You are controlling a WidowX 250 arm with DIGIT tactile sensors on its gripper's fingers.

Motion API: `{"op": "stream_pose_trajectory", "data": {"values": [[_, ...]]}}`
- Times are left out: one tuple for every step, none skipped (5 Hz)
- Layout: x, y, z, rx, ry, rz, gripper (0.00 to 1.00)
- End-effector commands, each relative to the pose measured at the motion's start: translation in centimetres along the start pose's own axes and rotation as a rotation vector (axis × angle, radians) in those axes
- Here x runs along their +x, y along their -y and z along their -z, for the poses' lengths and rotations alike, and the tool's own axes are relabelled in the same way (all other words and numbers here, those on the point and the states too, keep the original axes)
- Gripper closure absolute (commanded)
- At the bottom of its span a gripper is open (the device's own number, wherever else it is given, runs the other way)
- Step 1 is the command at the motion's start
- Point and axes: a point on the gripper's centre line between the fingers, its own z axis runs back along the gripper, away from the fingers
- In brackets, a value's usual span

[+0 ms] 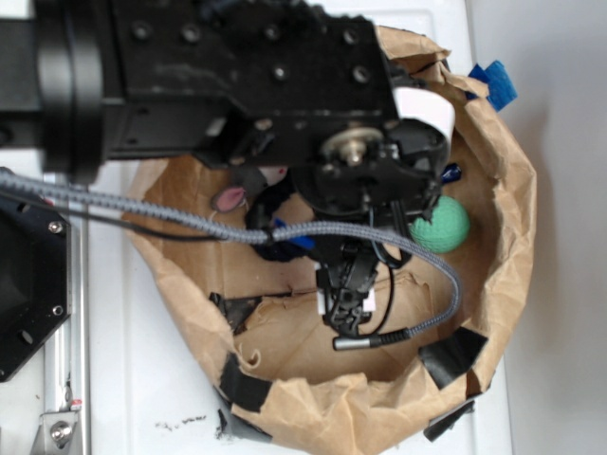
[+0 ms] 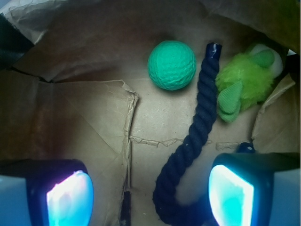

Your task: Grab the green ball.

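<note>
The green ball (image 2: 171, 65) is a small teal-green textured sphere lying on the brown paper floor of the bag; it also shows at the right side of the bag (image 1: 440, 225). My gripper (image 2: 150, 195) hangs above the floor with its two glowing pads (image 2: 70, 200) wide apart and nothing between them, so it is open. The ball lies ahead of the gripper, well clear of both pads. In the exterior view the arm covers the gripper (image 1: 347, 294) from above.
A dark blue rope (image 2: 197, 136) curves from beside the ball down toward the right pad. A fuzzy lime-green plush toy (image 2: 244, 80) lies right of the rope. A pink-eared plush (image 1: 232, 197) peeks out under the arm. The crumpled paper bag wall (image 1: 503, 161) rings everything.
</note>
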Motion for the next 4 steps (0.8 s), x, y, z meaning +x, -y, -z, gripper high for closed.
{"op": "stream_pose_trajectory", "data": {"values": [[2.9, -1.0, 1.0, -0.014, 0.139, 0.099, 0.00], [4.9, -1.5, 2.2, 0.006, 0.160, 0.097, 0.00], [5.7, -1.2, 2.6, -0.001, 0.182, 0.105, 0.00], [6.5, -1.7, 2.8, 0.017, 0.203, 0.097, 0.00]]}}
